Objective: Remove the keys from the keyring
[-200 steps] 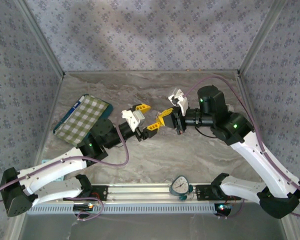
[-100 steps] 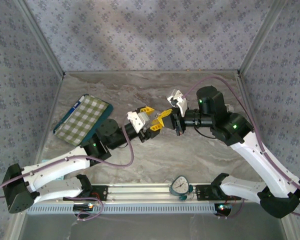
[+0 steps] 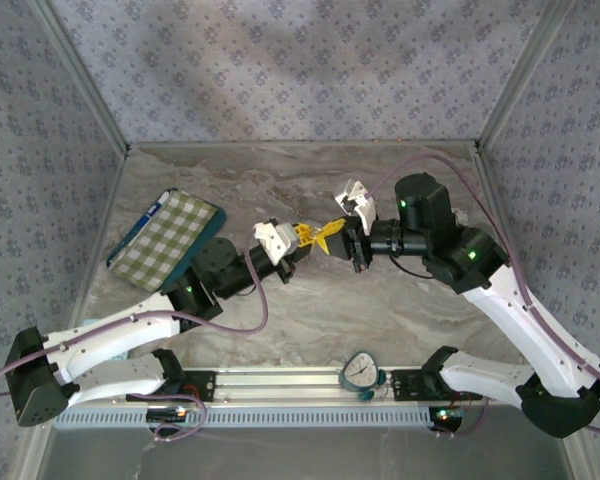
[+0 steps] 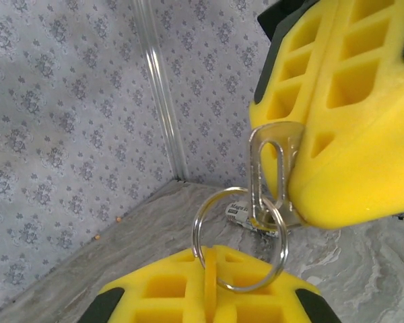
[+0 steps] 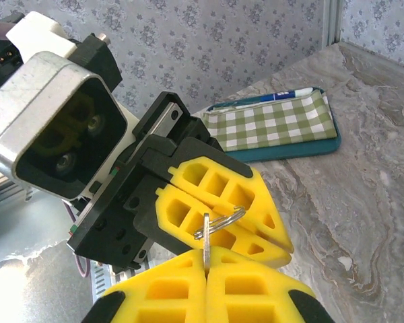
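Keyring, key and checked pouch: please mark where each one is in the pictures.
keyring (image 4: 194, 234), left wrist view, left arc of the wire ring.
key (image 4: 256, 168), left wrist view, left bar of its slotted metal head.
checked pouch (image 3: 168, 235), top external view, middle of its checked top.

My top camera sits above and behind my bases, looking down toward 12 o'clock from afar, taking in the whole surface and both arms. My left wrist camera peers toward 2 o'clock along my left gripper from very close. My right wrist camera looks back toward 9 o'clock along my right gripper, equally close, and both share the keyring, the key and the meeting gripper tips.
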Robot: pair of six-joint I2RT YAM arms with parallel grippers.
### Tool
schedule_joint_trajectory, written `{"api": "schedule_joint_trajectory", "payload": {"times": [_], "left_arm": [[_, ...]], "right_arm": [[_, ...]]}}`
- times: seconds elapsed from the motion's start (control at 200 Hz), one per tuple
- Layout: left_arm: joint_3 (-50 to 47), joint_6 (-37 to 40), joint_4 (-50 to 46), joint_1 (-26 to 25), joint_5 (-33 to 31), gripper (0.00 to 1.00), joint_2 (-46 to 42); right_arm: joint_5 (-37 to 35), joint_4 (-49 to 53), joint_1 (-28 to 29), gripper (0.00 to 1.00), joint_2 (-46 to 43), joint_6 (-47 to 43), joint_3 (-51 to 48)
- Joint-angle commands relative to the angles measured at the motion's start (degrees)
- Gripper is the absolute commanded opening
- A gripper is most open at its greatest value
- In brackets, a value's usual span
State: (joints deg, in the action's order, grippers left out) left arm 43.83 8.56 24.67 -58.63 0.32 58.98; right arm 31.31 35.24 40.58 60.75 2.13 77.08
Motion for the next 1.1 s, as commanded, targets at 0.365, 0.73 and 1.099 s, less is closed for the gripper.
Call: {"api": "schedule_joint_trajectory", "payload": {"times": [0.365, 0.73, 1.099], "left_arm": [[-0.76, 0.39, 4.97, -0.34, 6.66, 0.0, -2.98], [-2.39, -0.81, 5.12, -0.34, 4.52, 0.0, -3.15], [-2.09, -2.07, 3.55, -0.34, 1.74, 0.43, -3.32]], "right_arm": [[2.09, -5.61, -3.45, 0.0, -1.51, 3.76, -2.13], [3.67, -4.55, -2.2, 0.0, -2.13, 1.71, -0.45], [2.79, -3.53, -1.17, 0.0, -2.3, 1.79, -0.22]]}}
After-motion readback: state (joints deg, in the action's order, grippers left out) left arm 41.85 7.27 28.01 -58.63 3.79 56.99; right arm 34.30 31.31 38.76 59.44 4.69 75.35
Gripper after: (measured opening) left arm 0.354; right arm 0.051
